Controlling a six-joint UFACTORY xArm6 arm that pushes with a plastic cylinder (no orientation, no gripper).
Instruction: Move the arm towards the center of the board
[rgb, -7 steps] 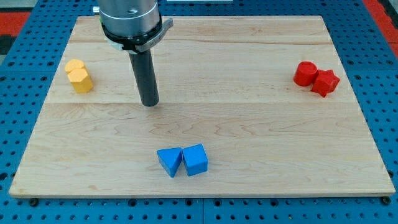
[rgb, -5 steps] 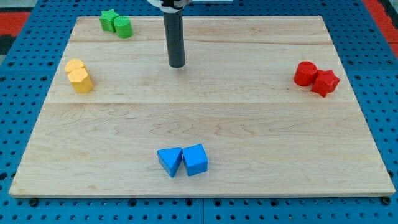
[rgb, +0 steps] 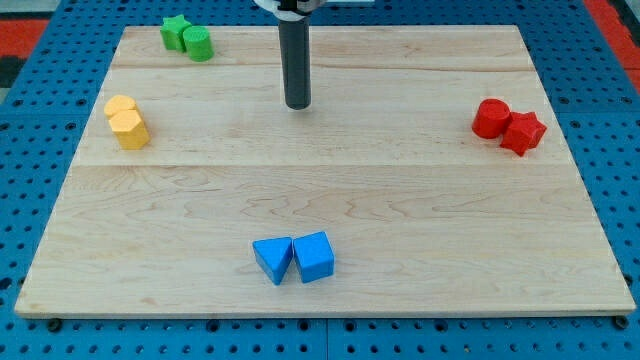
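My tip rests on the wooden board, above the board's middle in the view and touching no block. Two yellow blocks sit together at the left. A green star block and a green cylinder sit at the top left. A red cylinder and a red star-like block sit at the right. A blue triangular block and a blue cube sit side by side near the bottom centre.
The board lies on a blue pegboard surface. Red matting shows at the view's top corners.
The rod has moved up and to the right, then a little further right. The arm's body has left the view, uncovering the green blocks. No block moved.
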